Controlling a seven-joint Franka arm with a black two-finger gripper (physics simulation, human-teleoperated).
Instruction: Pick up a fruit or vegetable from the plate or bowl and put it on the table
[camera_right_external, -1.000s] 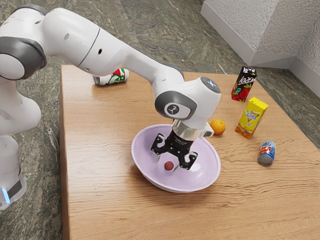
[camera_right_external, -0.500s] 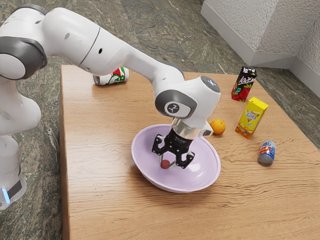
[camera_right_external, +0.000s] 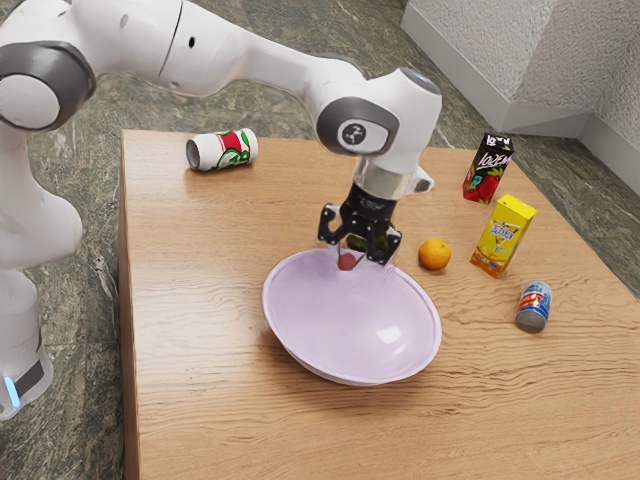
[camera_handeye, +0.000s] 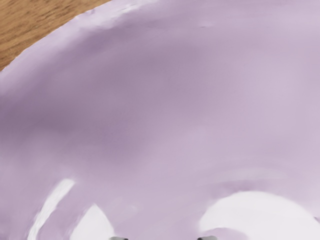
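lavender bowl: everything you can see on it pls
The bowl is wide and round, lavender inside and out, with smooth, glossy walls catching white highlights; plastic or glazed ceramic, by the look. It stands open side up on the wooden table. The claw, shut on a small red fruit, is by its rim; whether the fruit touches it, I can't tell.

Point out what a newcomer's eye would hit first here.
Probably the wide lilac bowl on the wooden table, with the black hand gripping a small red fruit above it. Next, the orange and yellow carton, toward the exterior view's right.
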